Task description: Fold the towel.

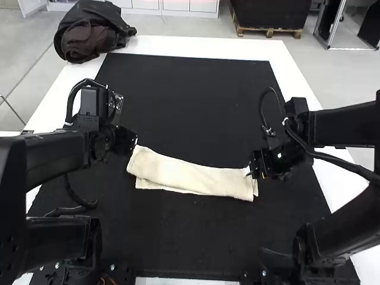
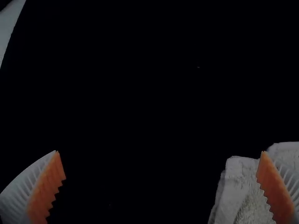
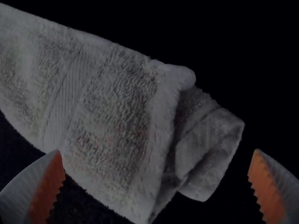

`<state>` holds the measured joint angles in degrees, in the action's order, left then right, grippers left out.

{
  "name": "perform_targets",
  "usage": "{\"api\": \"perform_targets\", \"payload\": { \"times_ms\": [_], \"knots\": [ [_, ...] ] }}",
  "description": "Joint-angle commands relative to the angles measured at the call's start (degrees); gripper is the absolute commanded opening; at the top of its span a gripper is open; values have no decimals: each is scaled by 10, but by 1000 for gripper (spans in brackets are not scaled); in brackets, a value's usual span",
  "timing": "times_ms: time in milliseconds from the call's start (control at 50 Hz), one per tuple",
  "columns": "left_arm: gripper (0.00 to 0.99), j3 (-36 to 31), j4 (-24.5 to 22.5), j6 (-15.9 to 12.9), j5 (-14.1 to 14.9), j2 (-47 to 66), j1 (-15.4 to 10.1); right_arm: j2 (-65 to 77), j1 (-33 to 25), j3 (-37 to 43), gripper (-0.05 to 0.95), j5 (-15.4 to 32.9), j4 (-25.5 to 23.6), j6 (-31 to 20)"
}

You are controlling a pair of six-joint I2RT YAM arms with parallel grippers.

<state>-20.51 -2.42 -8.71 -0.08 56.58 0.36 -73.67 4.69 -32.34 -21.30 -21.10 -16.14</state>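
In the high view a cream towel (image 1: 190, 177) lies folded into a long strip on the black mat, its lower layer peeking out along the near edge. My left gripper (image 1: 134, 142) is at the strip's left end, my right gripper (image 1: 252, 170) at its right end. Seen from the left wrist, the left gripper (image 2: 160, 155) is open, one finger over the towel's end (image 2: 238, 186). The right wrist view has the right gripper (image 3: 158, 153) open too, with the towel (image 3: 107, 107) between and beyond its fingers; uneven inner layers stick out past the top layer's edge.
The black mat (image 1: 184, 95) stretches beyond and in front of the towel, on a white table (image 1: 178, 44). A dark jacket or bag (image 1: 92, 32) lies at the table's far left corner. Cables hang from both arms.
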Motion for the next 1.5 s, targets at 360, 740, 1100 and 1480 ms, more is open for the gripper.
{"api": "perform_targets", "payload": {
  "times_ms": [360, 740, 1100, 1480],
  "knots": [
    [962, -23, 0, 4, -5, -14, 1, -20, 23, 6, 902, 32, 47, 10],
    [961, -37, 4, 3, -5, -15, 3, -53, 23, 19, 902, 41, 81, 16],
    [959, -45, 7, 3, -4, -31, 3, -89, 25, 23, 902, 44, 120, 25],
    [957, -46, 14, 4, -4, -41, 3, -101, 28, 30, 905, 64, 155, 28]
  ]
}}
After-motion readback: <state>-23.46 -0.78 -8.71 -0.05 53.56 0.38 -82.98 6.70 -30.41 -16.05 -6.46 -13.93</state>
